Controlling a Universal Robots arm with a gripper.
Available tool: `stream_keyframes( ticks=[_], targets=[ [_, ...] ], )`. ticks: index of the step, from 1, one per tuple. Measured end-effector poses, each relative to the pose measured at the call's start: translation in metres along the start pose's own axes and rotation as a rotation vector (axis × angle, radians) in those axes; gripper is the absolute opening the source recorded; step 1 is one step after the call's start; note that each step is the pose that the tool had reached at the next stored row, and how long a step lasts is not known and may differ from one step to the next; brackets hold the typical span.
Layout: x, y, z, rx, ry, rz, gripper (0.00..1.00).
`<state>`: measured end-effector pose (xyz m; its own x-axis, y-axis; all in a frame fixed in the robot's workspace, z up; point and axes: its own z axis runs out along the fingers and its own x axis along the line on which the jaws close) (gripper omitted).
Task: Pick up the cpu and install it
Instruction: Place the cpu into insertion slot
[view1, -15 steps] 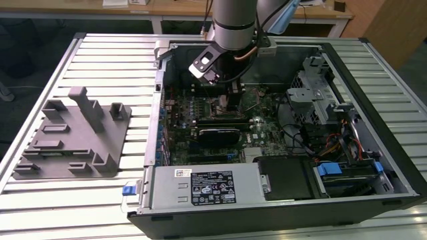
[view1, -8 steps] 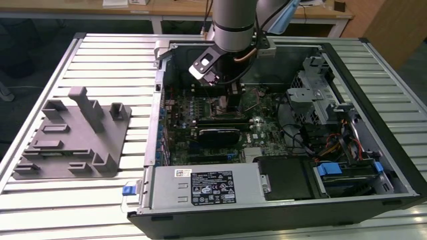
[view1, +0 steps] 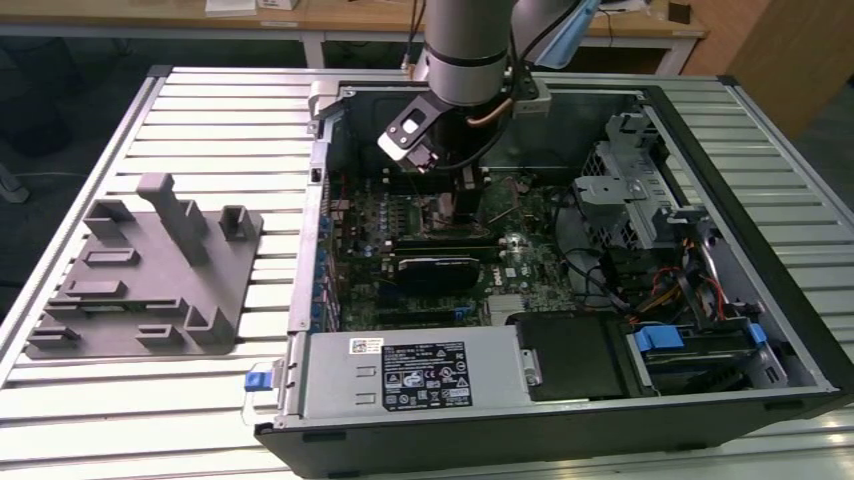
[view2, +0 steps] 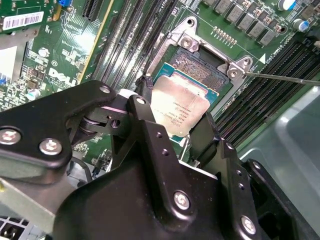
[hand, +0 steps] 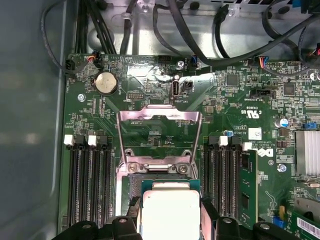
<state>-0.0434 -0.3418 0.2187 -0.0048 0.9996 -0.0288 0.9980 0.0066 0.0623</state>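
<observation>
Black gripper (view2: 174, 114) links sit closest to us in the second wrist view, and its fingers (view2: 143, 97) press against 2 opposite edges of the cpu (view2: 180, 107), so we read it as clamped on the chip. In the exterior view the gripper (view1: 461, 190) reaches down from the arm into the open computer case (view1: 747, 130).

Going by size, we see first the slatted metal table (view1: 200, 110), which carries the case on the exterior view's right. A grey moulded fixture (view1: 147, 270) lies on the exterior view's left, well apart from the case. Inside the case, the power supply (view1: 414, 370) lies along the near wall. The green motherboard (hand: 150, 85) lies flat on the case floor.

On the board, dark memory slots (hand: 90, 180) run on both sides of the socket (view2: 195, 65). Its metal load frame (hand: 159, 125) is swung open (hinged at the socket's far edge). A thin lever (view2: 285, 77) sticks out just beside it.

We see the cpu (hand: 170, 212) silver side up, between the fingers (hand: 207, 212), directly over the socket and covering most of it. Some bare socket contacts show past one edge. We cannot tell whether it is seated or hangs just above. A round coin cell (hand: 106, 83) sits near the board's edge.
</observation>
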Motion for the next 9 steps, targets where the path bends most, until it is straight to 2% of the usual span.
stream_keyframes(
  ticks=[9],
  targets=[
    [0.0036,-0.0002,0.0018,0.0000,0.0000,0.000,0.55]
  ],
)
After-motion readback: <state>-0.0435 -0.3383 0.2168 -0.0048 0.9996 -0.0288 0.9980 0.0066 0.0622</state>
